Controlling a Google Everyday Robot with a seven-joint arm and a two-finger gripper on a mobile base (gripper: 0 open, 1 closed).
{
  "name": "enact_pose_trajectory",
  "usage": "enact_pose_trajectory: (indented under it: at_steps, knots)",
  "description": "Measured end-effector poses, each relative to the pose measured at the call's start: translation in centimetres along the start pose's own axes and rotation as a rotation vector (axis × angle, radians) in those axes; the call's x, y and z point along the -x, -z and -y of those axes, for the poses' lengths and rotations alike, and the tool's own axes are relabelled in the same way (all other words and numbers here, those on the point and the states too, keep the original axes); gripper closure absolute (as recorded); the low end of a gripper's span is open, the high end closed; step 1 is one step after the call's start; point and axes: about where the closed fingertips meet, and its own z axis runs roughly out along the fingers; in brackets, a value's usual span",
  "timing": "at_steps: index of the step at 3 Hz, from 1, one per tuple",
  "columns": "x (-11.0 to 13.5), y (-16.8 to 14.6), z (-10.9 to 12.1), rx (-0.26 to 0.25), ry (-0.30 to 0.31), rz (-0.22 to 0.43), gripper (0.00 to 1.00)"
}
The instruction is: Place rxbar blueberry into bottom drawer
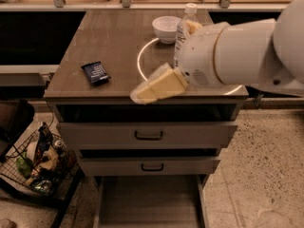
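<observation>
The rxbar blueberry point(96, 72), a small dark blue bar, lies flat on the left part of the brown cabinet top point(104, 37). My gripper point(156, 86), pale yellow, hangs over the front edge of the top, to the right of the bar and apart from it. It holds nothing that I can see. The big white arm point(237, 56) covers the right side of the top. The bottom drawer point(149, 203) is pulled out at the foot of the cabinet, and its grey-brown tray has nothing in it.
A white bowl point(166, 28) and a water bottle point(188, 14), mostly hidden by the arm, stand at the back of the top. Two higher drawers with dark handles point(148, 136) are slightly open. A wire basket of items point(38, 165) stands on the floor to the left.
</observation>
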Motion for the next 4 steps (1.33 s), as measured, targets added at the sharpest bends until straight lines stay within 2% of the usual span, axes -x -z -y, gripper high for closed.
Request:
enact_pose_trajectory:
  at_steps: [1, 2, 3, 4]
  knots:
    - [1.2, -0.1, 1.9, -0.080, 0.006, 0.037, 0.00]
    - [1.2, -0.1, 1.9, -0.080, 0.006, 0.037, 0.00]
    - [2.0, -2.2, 2.1, -0.081, -0.018, 0.078, 0.00]
    - [3.5, -7.5, 2.3, -0.091, -0.090, 0.161, 0.00]
